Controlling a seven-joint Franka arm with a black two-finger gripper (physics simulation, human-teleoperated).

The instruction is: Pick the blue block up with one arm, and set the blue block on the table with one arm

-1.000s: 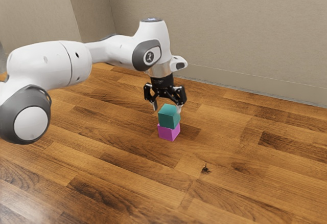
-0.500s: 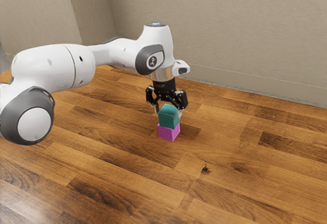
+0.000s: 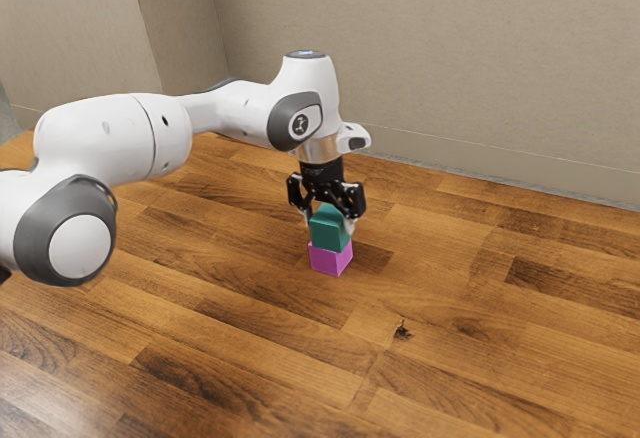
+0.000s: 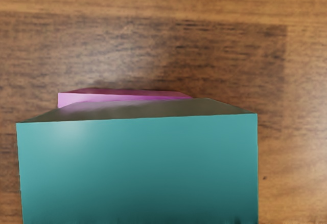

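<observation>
My gripper is low over the two-block stack, its open fingers on either side of the upper, blue-green block. Whether either finger touches that block, I cannot tell. Beneath it a magenta block rests on the wooden surface, slightly offset from the one above. Large and close below my hand in the wrist view is the blue-green block, with a strip of the magenta block jutting out past one edge.
The wooden surface spreads around the stack, with a dark knot mark toward its front. A beige wall stands behind. My arm reaches in from the exterior view's left.
My hand has come down, bringing the fingers from just above the blue-green block to beside its upper part. Both blocks have stayed where they were.
</observation>
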